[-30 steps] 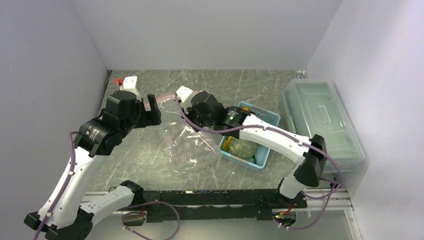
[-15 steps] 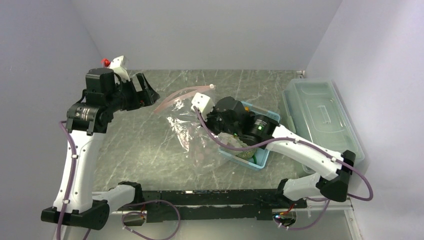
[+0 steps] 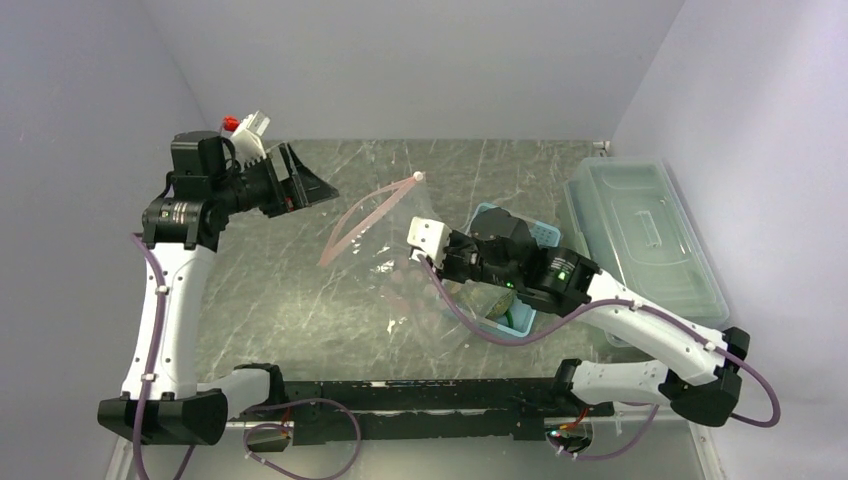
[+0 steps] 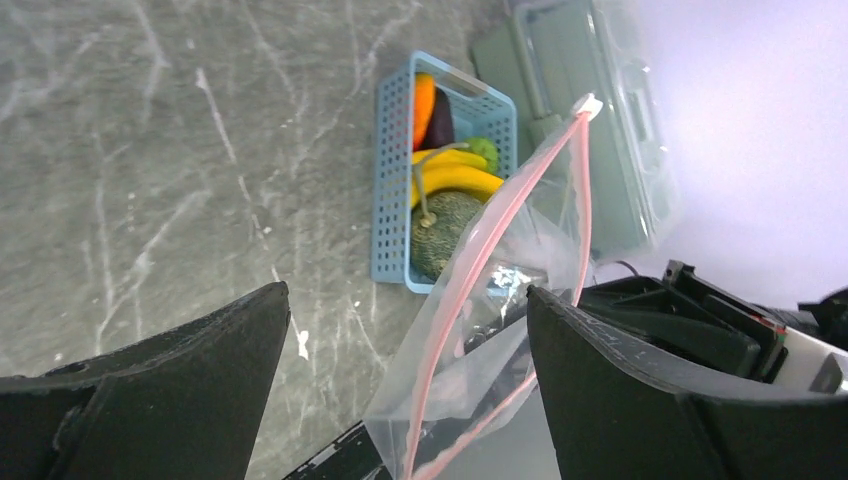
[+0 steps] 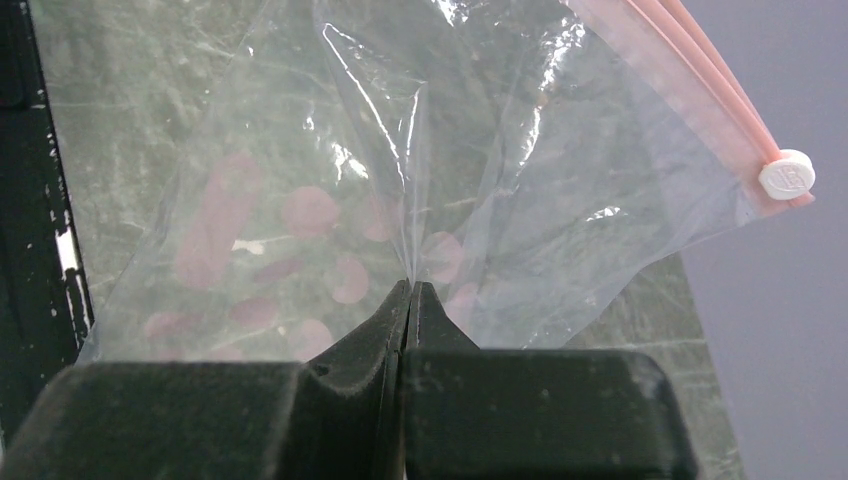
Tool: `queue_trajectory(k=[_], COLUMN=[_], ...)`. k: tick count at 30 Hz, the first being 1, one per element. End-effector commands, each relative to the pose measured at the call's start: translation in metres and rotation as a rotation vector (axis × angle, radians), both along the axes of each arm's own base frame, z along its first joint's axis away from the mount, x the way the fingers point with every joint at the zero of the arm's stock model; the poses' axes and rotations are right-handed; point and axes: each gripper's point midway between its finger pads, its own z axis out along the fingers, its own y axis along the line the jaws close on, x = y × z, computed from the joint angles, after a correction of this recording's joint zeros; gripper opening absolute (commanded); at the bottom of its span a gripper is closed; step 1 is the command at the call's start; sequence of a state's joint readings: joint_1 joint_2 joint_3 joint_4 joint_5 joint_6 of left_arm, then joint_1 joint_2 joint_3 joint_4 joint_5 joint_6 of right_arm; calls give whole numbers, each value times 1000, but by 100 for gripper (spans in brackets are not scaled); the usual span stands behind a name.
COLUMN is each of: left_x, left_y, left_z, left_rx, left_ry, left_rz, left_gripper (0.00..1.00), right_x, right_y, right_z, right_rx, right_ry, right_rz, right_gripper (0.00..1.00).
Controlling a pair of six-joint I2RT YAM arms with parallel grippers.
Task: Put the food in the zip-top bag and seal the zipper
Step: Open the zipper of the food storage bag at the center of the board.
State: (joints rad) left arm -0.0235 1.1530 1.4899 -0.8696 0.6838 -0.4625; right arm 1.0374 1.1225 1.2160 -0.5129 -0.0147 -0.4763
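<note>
The zip-top bag is held up beside the blue basket, a fold pinched in the closed right gripper. The left gripper is spread wide and empty. The food is contained in the blue basket. The marking on the slider cannot be read.

Zip-top bag: clear, crinkly, hanging off the tabletop, film pinched in right pincer. Pink zipper unsealed, its strips parted, white slider at top end. Food unbagged: banana, carrot, eggplant, melon, green vegetable, all in blue basket.
</note>
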Motion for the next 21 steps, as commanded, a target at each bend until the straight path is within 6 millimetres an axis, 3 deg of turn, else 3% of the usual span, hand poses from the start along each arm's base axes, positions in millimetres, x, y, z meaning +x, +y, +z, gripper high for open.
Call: queue_trajectory(k=[1, 11, 21], left_x=[-16, -41, -55], left_y=[-21, -33, -40], left_z=[22, 19, 6], left_rx=[-111, -173, -170], left_ry=[-74, -89, -86], left_rz=[-169, -286, -347], left_gripper=[93, 89, 81], right_x=[-16, -39, -32], right_y=[0, -2, 1], right_z=[13, 32, 37], right_rx=[3, 46, 25], right_ry=[-68, -134, -149], right_rz=[131, 272, 263], right_gripper=[0, 0, 0])
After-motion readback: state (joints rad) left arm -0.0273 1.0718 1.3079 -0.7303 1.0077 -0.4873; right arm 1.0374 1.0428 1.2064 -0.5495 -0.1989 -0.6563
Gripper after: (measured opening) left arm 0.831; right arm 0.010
